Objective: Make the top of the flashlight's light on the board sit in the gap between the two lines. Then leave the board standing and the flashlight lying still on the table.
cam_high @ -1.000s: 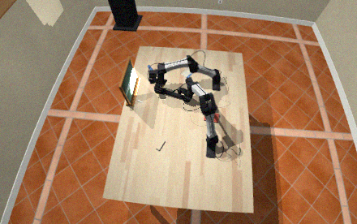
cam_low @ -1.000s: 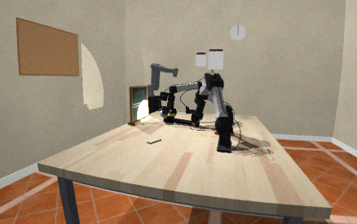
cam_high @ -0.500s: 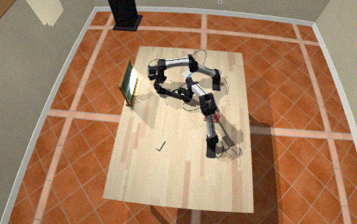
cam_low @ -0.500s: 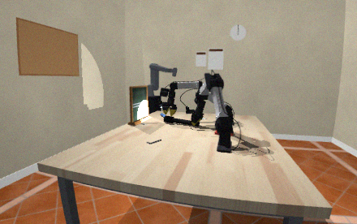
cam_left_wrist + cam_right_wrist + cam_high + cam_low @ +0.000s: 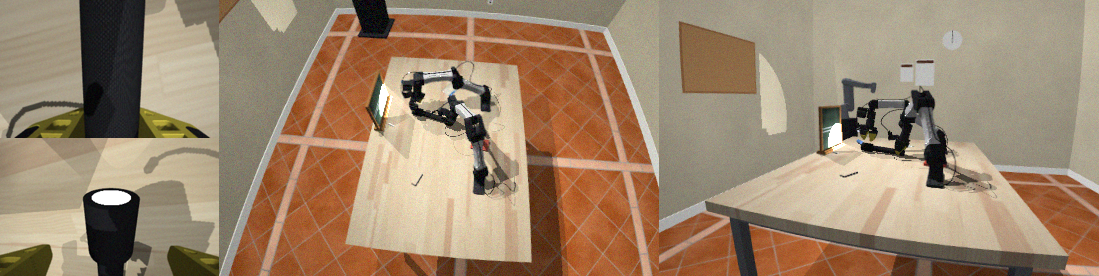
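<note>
The green board (image 5: 376, 100) (image 5: 830, 116) stands upright in its wooden frame. The bright light patch (image 5: 382, 101) (image 5: 835, 136) covers its lower right part in the exterior view. Two pale lines show left of the patch; the patch's top looks slightly above them, but this is too small to be sure. The black flashlight (image 5: 431, 116) (image 5: 879, 148) (image 5: 112, 55) (image 5: 111, 221) points toward the board, lit. My left gripper (image 5: 451, 119) (image 5: 900, 150) (image 5: 111, 113) is shut on its body. My right gripper (image 5: 412, 97) (image 5: 868, 136) (image 5: 110, 250) is open, just above its head, fingers apart from it.
A small dark bent piece (image 5: 417, 180) (image 5: 849, 174) lies on the near part of the table. A red object (image 5: 481, 145) (image 5: 929, 163) lies beneath the left arm. A small pale stick (image 5: 391, 124) lies by the board's foot. The two arms are close together around the flashlight.
</note>
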`<state>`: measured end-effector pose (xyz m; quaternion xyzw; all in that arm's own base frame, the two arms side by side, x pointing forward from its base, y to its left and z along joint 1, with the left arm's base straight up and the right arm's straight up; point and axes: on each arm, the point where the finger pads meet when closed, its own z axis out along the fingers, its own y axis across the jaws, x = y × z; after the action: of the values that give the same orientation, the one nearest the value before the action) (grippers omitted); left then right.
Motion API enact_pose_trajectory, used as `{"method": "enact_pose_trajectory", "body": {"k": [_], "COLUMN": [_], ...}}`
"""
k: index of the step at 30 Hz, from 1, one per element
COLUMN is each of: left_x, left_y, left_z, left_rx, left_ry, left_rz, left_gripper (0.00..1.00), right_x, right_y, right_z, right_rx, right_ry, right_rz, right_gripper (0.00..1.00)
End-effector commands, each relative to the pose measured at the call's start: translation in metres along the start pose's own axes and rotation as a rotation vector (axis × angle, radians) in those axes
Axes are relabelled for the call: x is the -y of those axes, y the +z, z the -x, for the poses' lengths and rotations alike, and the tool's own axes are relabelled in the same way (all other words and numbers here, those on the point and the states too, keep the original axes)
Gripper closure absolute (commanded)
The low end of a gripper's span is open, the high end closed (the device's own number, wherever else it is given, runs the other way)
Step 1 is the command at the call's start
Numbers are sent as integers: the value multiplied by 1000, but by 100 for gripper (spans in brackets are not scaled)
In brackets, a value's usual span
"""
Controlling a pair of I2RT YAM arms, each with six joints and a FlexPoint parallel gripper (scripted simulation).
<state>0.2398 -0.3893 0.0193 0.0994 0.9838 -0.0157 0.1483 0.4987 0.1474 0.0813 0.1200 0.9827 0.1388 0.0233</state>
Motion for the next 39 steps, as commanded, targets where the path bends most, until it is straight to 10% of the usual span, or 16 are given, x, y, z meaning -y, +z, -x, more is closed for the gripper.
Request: {"method": "enact_pose_trajectory", "body": {"k": [1,39], "left_x": [5,5], "left_y": [-16,-16], "left_z": [6,6], "left_rx": [34,34], "left_ry": [16,16], "left_rz": [-32,-32], "left_gripper": [70,70], "right_x": [0,18], "right_y": [2,14], "right_z": [-1,-3], "right_rx": [-13,-19], "right_ry": [-3,22], "right_rz": [-1,99], "right_gripper": [0,0]}}
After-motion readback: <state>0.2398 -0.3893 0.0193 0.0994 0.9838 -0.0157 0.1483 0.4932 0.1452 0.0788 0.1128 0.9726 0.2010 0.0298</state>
